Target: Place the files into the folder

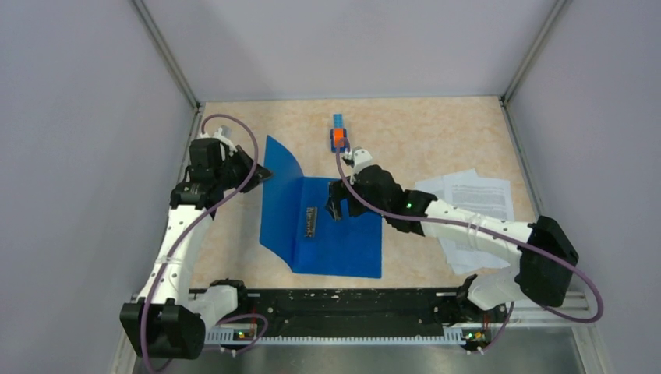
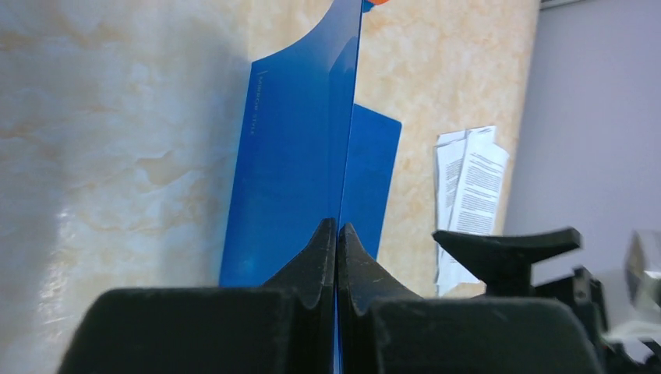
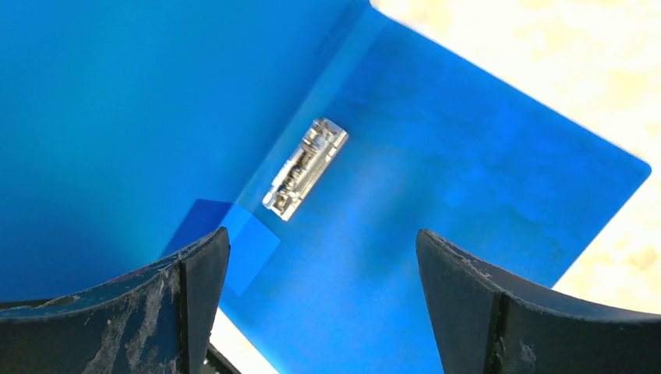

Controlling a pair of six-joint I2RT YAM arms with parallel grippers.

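A beige marbled table (image 1: 234, 257) sits boxed by pale grey walls (image 1: 78, 117) on its left, far and right sides. At left, the left gripper (image 2: 337, 234) is pressed together, pinching the free edge of the raised, curved cover of the blue folder (image 1: 343, 241). The folder's back panel lies flat mid-table, metal clip (image 1: 311, 222) exposed. The right gripper (image 3: 321, 241) hovers spread above that panel, just right of the clip. A small blue-and-orange object (image 1: 338, 136) lies beyond. The files (image 1: 468, 191), perhaps a few fanned sheets, lie near the right wall, partly under the right arm. Bare tabletop separates them from the folder's right edge.
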